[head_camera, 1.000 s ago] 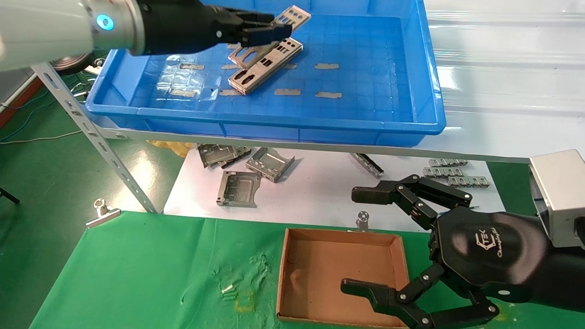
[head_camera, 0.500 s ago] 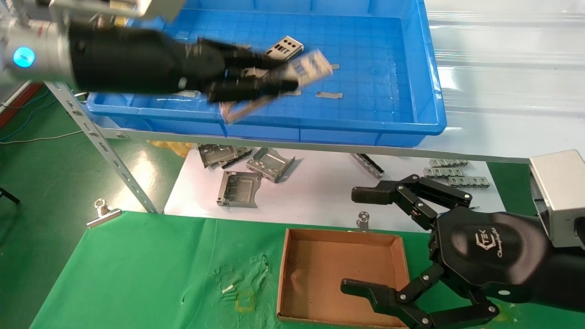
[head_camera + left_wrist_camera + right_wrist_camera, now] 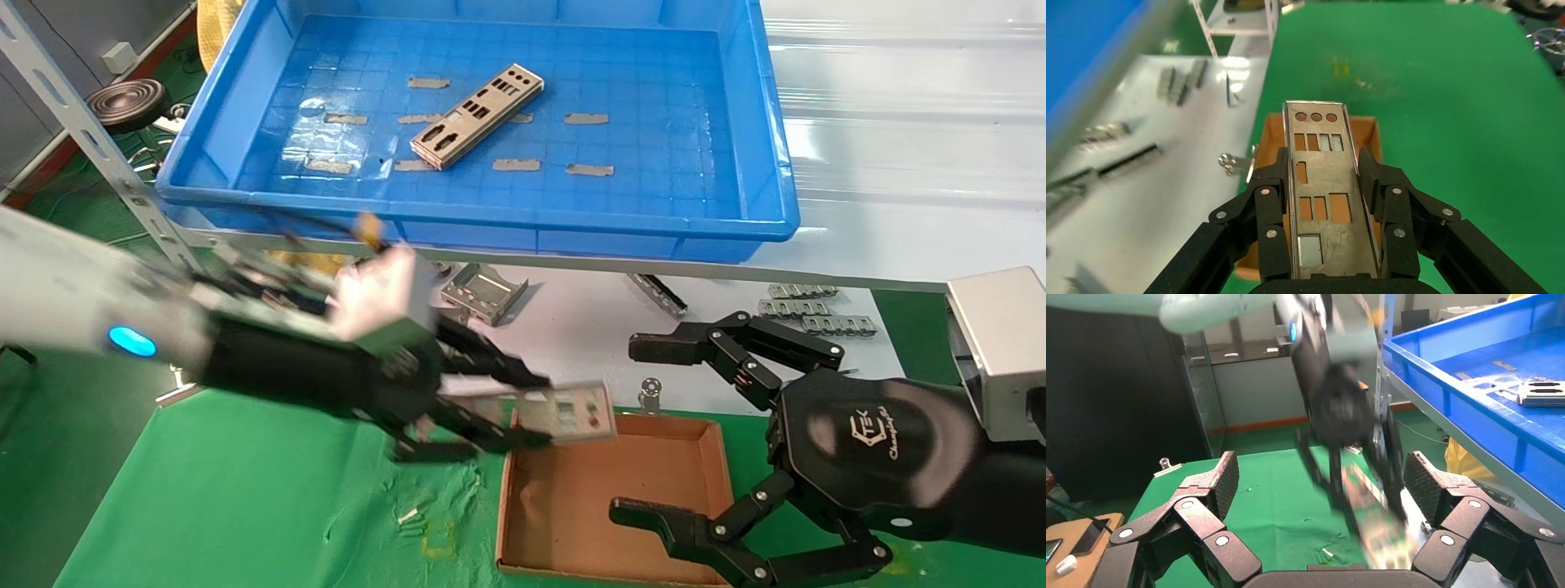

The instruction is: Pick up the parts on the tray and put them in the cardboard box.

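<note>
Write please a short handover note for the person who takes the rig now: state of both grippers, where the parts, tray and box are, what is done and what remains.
Left gripper: shut on one part, carried over the far-left corner of the cardboard box, not yet released.
Right gripper: open, holding nothing, parked at the box's right side, its lower finger over the box.
Tray: on the shelf behind, one part left in it.
Done: no part shows in the box.
Left: release the held part into the box, then fetch the last one.

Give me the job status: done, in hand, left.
Done: nothing lies in the box yet. In hand: the left gripper holds one plate at the box's far-left corner. Left: one plate lies in the tray. The right gripper waits open, beside the box.
</note>
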Robot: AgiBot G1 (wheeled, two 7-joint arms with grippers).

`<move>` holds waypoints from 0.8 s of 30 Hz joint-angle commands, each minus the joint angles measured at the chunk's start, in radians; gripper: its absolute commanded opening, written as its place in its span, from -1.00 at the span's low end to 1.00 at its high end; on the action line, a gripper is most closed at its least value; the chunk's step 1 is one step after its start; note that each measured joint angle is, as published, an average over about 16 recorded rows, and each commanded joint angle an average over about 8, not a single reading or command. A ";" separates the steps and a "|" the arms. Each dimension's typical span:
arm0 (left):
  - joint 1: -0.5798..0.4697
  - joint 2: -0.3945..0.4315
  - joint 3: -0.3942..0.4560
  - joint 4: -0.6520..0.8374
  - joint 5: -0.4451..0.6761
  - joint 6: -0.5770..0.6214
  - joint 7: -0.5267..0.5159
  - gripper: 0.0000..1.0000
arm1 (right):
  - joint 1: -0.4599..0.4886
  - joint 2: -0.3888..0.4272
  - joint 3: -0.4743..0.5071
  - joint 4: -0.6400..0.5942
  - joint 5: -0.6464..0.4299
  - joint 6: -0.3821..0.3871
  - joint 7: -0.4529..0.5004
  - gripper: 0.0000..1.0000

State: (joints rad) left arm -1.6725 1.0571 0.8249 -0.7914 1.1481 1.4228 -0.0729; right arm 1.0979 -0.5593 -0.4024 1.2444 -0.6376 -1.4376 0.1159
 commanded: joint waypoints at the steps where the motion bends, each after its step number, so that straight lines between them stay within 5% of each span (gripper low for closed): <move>1: 0.048 0.001 0.015 -0.060 0.014 -0.057 -0.007 -1.00 | 0.000 0.000 0.000 0.000 0.000 0.000 0.000 1.00; 7: 0.179 0.094 0.036 -0.088 0.078 -0.252 0.077 -1.00 | 0.000 0.000 0.000 0.000 0.000 0.000 0.000 1.00; 15: 0.257 0.210 0.073 -0.010 0.140 -0.348 0.206 -0.89 | 0.000 0.000 0.000 0.000 0.000 0.000 0.000 1.00; 22: 0.287 0.260 0.075 0.064 0.158 -0.395 0.368 0.75 | 0.000 0.000 0.000 0.000 0.000 0.000 0.000 1.00; 24: 0.291 0.268 0.071 0.087 0.154 -0.403 0.401 1.00 | 0.000 0.000 0.000 0.000 0.000 0.000 0.000 1.00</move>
State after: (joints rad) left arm -1.3878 1.3226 0.8964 -0.7035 1.2975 1.0228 0.3088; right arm 1.0979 -0.5593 -0.4024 1.2444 -0.6376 -1.4376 0.1159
